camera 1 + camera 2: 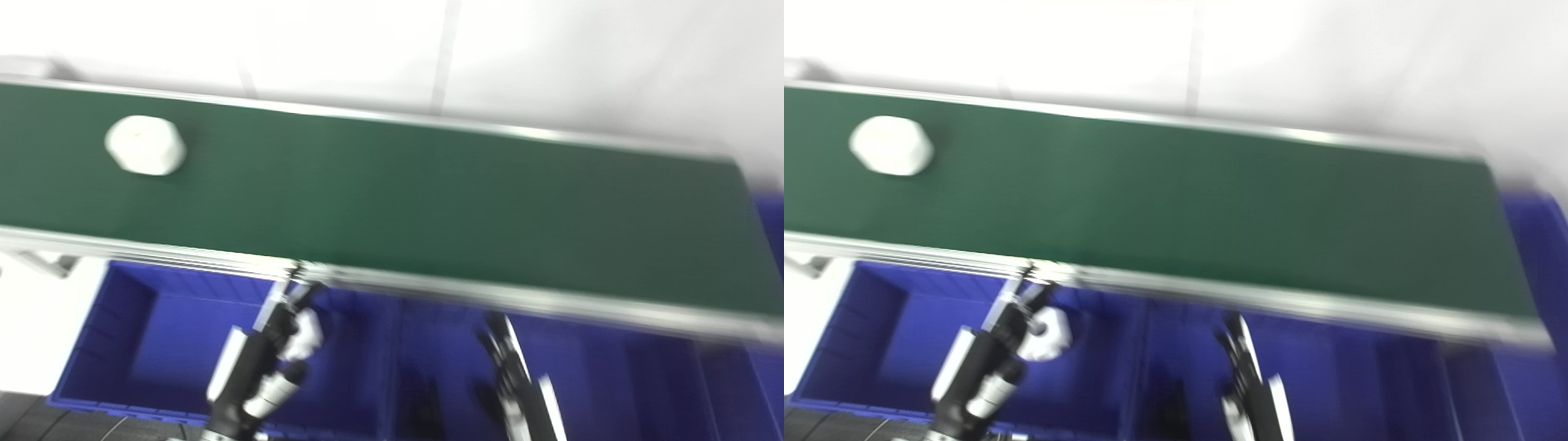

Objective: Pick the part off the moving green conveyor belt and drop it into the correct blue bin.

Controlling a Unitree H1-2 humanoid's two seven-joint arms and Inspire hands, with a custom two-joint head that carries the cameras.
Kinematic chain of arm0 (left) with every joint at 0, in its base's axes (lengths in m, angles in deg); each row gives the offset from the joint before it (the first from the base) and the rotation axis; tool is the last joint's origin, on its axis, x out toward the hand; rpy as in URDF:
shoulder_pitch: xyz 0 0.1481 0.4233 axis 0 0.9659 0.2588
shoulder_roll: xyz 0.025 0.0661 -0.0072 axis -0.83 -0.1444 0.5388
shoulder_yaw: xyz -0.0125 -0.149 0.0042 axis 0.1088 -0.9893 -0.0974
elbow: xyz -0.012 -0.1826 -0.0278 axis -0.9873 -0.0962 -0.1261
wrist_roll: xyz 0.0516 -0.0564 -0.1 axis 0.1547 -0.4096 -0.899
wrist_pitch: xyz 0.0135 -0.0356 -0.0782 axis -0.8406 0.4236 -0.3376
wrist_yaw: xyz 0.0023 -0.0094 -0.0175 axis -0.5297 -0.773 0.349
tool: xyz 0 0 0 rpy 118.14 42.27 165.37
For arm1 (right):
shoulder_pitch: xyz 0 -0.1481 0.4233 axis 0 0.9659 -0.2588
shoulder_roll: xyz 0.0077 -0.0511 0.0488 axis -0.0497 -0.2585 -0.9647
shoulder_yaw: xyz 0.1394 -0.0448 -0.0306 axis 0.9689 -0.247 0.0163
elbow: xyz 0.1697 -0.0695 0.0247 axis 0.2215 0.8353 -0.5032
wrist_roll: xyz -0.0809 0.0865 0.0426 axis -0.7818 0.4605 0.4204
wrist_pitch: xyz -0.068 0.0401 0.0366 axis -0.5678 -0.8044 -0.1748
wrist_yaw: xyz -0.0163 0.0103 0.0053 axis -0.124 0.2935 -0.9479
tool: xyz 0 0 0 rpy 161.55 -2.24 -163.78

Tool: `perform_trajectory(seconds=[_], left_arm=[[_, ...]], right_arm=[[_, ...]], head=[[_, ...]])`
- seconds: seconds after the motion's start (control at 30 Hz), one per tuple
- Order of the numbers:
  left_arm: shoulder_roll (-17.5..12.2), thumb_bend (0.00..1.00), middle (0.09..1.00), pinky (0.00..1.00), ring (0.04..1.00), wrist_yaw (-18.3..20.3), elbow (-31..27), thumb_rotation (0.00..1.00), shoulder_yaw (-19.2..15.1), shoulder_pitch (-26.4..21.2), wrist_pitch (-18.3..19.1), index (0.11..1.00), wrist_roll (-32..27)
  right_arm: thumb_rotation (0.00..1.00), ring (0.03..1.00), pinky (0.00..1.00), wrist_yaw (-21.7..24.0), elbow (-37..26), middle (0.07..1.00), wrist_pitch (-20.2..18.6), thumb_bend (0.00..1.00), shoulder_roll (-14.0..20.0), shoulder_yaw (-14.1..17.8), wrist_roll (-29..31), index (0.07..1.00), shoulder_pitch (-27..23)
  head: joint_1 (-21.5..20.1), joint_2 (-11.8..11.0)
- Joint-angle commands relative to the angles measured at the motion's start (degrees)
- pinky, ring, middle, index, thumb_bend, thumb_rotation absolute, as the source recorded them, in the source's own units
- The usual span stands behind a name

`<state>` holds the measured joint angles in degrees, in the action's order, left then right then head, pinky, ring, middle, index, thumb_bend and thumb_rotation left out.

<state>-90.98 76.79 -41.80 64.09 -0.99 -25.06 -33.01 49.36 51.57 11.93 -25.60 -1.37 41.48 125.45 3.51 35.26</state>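
Part point(145, 145), white and hex-shaped, is seen lying at the far-left end of the green conveyor belt point(429, 208), untouched. The left hand point(278, 343) is open and empty above the left blue bin point(131, 331). Right hand point(511, 367) is blurred; fingers' state can't be told. Next: fingers to be closed, then reach to belt w/ timing req'd.

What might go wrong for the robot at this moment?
1. The white part on the green belt lies far from both hands and may ride past unreached.
2. The left hand seems to hold another white piece over the blue bin; blur hides the grip, so it may slip.
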Motion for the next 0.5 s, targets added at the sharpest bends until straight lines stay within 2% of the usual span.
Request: perform_trajectory(seconds=[0.0,0.2,0.4,0.47], left_arm=[[0.19,0.72,0.878,0.88,0.901,-0.04,0.67,0.74,0.45,-0.82,-2.83,0.952,0.24],[0.49,0.75,0.859,0.82,0.868,-0.29,3.73,0.70,1.42,-2.29,-3.67,0.924,0.41],[1.20,0.79,0.858,0.79,0.857,-0.93,3.47,0.69,1.95,-2.38,-2.11,0.907,1.35],[1.46,0.79,0.853,0.77,0.847,-0.92,4.13,0.68,2.02,-2.53,-2.82,0.903,1.18]], right_arm=[[1.00,0.977,1.00,1.27,-0.02,1.000,3.72,0.91,0.24,0.20,1.84,1.000,-0.43],[1.00,0.996,1.00,2.20,2.23,1.000,3.88,0.91,0.77,1.25,3.79,1.000,-1.42],[1.00,1.000,1.00,3.64,2.66,1.000,3.69,0.90,1.30,1.83,5.68,1.000,-1.44],[0.99,1.000,1.00,3.84,2.71,1.000,3.86,0.90,1.32,2.10,5.91,1.000,-1.48]], head=[[0.36,-0.69],[2.12,-3.26],[3.94,-3.96],[4.51,-3.89]])
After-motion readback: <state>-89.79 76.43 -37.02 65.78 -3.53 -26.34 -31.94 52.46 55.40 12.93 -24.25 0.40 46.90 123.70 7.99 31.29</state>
